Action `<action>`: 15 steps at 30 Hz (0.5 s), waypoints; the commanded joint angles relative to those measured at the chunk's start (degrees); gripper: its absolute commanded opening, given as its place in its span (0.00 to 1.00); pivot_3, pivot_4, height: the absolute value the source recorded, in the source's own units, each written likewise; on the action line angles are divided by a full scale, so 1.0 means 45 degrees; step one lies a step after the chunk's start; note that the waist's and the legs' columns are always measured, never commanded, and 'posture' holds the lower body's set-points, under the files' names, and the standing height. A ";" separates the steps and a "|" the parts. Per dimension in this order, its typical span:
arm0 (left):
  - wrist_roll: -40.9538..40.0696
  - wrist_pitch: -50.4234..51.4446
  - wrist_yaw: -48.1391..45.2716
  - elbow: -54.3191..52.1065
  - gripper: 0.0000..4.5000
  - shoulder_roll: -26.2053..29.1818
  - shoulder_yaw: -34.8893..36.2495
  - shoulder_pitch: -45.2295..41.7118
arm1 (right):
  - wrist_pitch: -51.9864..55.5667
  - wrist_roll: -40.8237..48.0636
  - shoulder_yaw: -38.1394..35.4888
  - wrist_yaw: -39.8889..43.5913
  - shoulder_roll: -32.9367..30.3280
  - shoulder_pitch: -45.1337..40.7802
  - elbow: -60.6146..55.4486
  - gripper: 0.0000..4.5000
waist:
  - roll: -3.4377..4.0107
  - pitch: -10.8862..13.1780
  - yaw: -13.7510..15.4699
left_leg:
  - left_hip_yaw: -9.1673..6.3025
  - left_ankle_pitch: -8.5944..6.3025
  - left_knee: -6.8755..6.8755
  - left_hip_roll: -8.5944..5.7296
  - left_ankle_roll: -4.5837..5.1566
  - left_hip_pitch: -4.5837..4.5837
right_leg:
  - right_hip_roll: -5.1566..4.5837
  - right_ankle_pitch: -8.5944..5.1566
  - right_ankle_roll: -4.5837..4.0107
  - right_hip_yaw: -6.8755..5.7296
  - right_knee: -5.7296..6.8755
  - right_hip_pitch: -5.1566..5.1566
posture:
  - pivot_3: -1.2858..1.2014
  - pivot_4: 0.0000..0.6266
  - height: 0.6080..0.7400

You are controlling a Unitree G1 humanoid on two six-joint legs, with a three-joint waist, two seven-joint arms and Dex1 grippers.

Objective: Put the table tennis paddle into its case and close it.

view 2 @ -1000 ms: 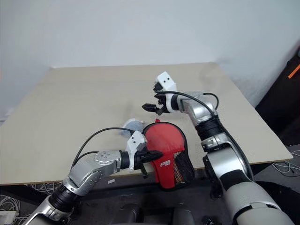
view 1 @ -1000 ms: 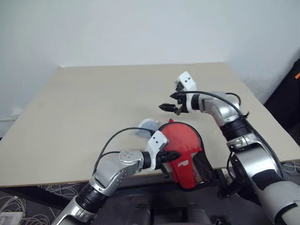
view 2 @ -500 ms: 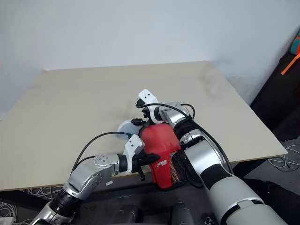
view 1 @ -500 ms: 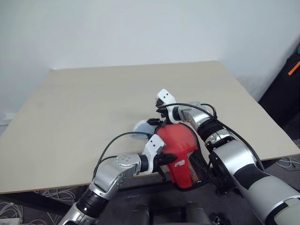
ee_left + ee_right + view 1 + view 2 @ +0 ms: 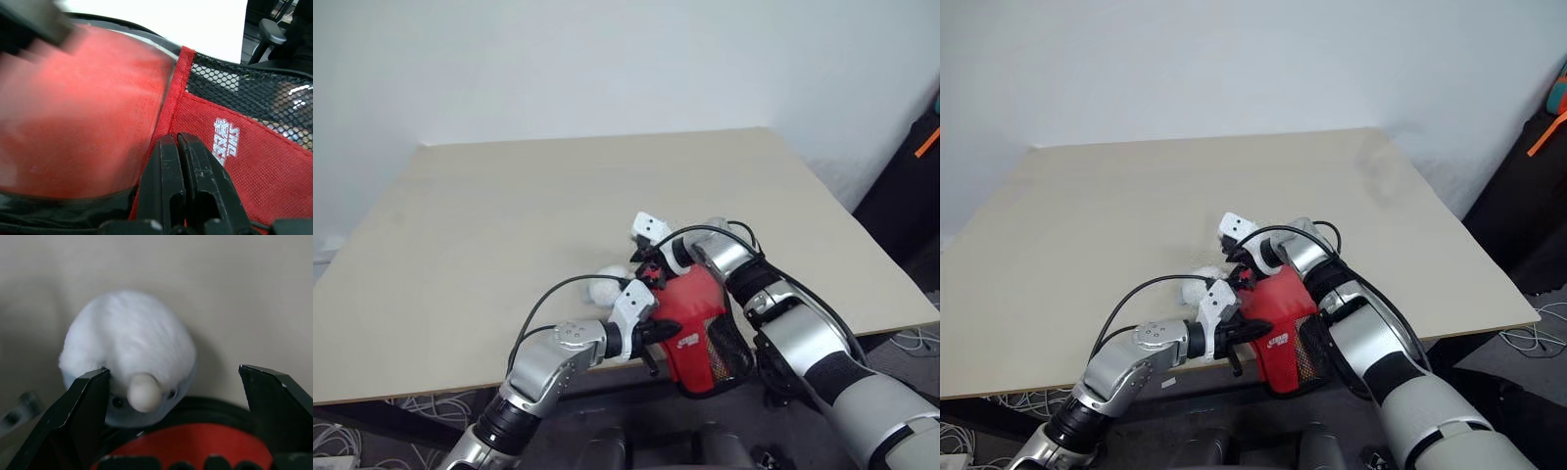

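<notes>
The case (image 5: 703,328) hangs at the near edge of the bench (image 5: 489,225), pinched by the left gripper (image 5: 656,333), whose fingers are shut tight on its edge just beside the white logo (image 5: 226,141). The right gripper (image 5: 651,271) sits at the case's top rim with its fingers spread wide and nothing between them — a white fluffy ball (image 5: 129,367) lies on the bench just past them.

The case looks soft and light; it will likely sag and fold unless held by a stiff seam or the black rim, so the zip end seems the best place to take hold. Red shows behind the clear window (image 5: 83,112), probably the paddle's face, though I cannot be sure. The zip and its pull are hard to make out, and the handle end is hidden behind mesh (image 5: 249,93).
</notes>
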 commanded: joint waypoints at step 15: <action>0.0429 0.0269 -0.0112 -0.0037 0.00 -0.0196 0.0611 -0.0007 | -0.0136 -0.0380 -0.0125 -0.0021 -0.0248 -0.0208 -0.0266 0.58 | 0.0001 0.0000 0.0005 | -0.0005 0.0003 -0.0001 -0.0002 -0.0006 0.0000 | 0.0000 0.0010 -0.0017 -0.0002 0.0002 -0.0003 | 0.52 0.00 0.68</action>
